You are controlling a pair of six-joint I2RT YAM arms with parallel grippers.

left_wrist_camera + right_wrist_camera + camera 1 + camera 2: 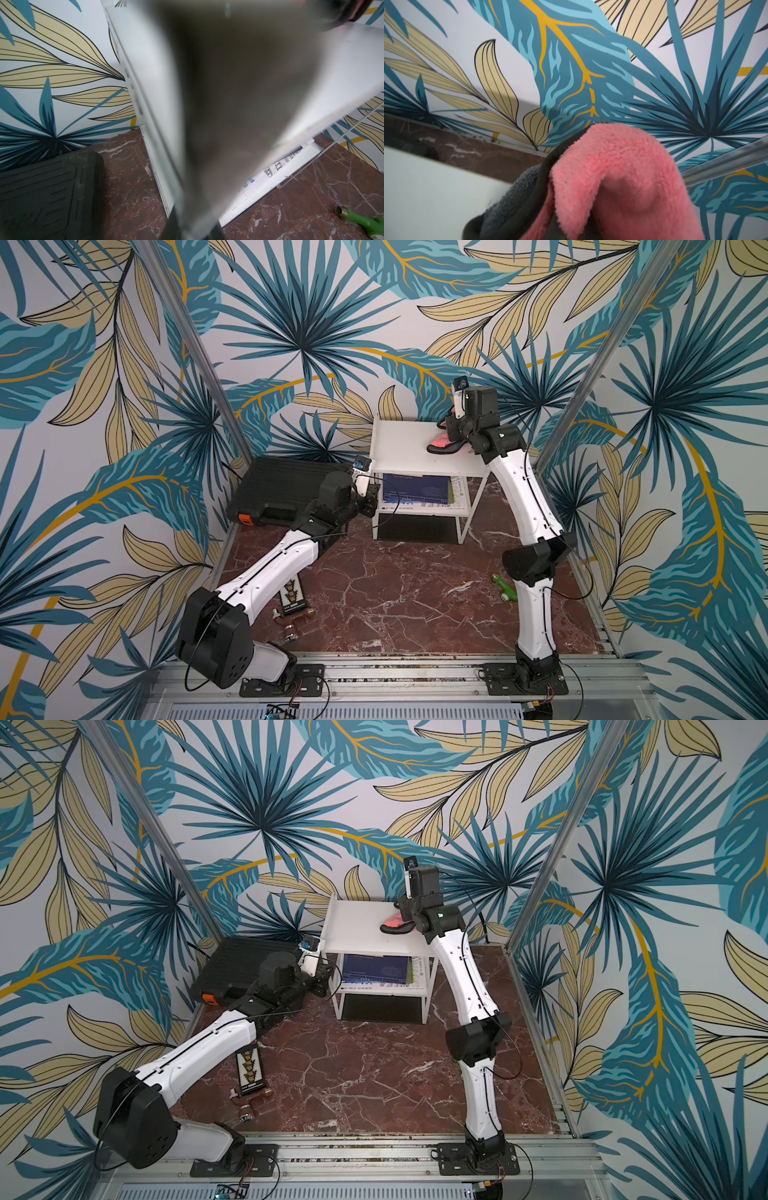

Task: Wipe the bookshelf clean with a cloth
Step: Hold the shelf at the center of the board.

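2-handed: pressing pink dark-edged cloth (444, 443), clenched in right gripper (449, 433), flat on white 2-tier rod-framed bookshelf (403, 448); bracing it with clenched left gripper (371, 501); overlapping strokes.

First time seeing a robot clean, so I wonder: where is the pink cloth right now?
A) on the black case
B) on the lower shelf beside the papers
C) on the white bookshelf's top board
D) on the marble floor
C: in both top views the cloth lies on the bookshelf, on its top board near the right edge, with the right gripper shut on it.
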